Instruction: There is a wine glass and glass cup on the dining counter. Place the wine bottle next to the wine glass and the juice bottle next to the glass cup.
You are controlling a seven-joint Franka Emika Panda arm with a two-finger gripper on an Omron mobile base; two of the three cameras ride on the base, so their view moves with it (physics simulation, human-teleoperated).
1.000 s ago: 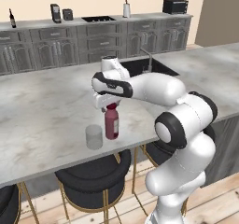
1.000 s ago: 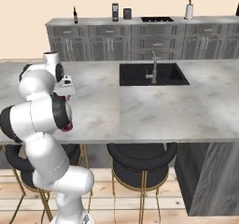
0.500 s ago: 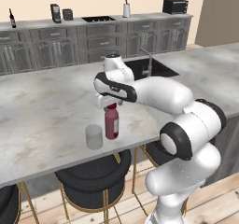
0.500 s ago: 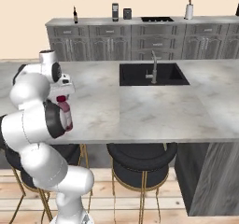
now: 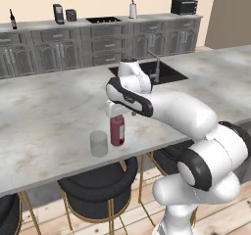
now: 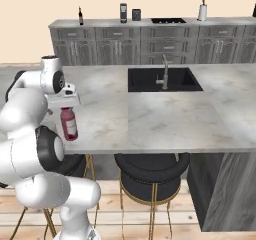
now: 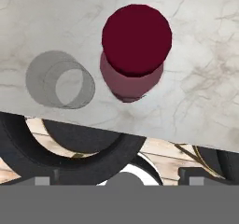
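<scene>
Presently the juice bottle (image 5: 117, 129) stands upright on the dining counter (image 5: 44, 106) near its front edge, with the glass cup (image 5: 98, 143) just beside it, the two close together but not touching. Seen from the hand camera, the bottle's dark red cap (image 7: 137, 39) sits slightly above centre, and the cup (image 7: 60, 79) lies to its left, both on grey marbled stone just short of the counter's edge.

Arm pose: the white arm reaches from its base up and across the front edge of the counter, forearm roughly level, wrist bent so that the hand points straight down. The gripper (image 5: 116, 113) hangs close to the bottle's cap, clear of it, with its jaws spread wide and nothing between them. From the right-side camera the gripper (image 6: 64, 103) likewise sits close to the bottle (image 6: 69, 124), which stands free on the stone.

Black stools (image 5: 97, 184) stand below the counter edge. A dark wine bottle (image 5: 12, 20) stands on the far wall counter (image 5: 44, 26), well apart from the island. The black sink (image 6: 164, 80) and faucet (image 6: 164, 70) lie further along the island top
</scene>
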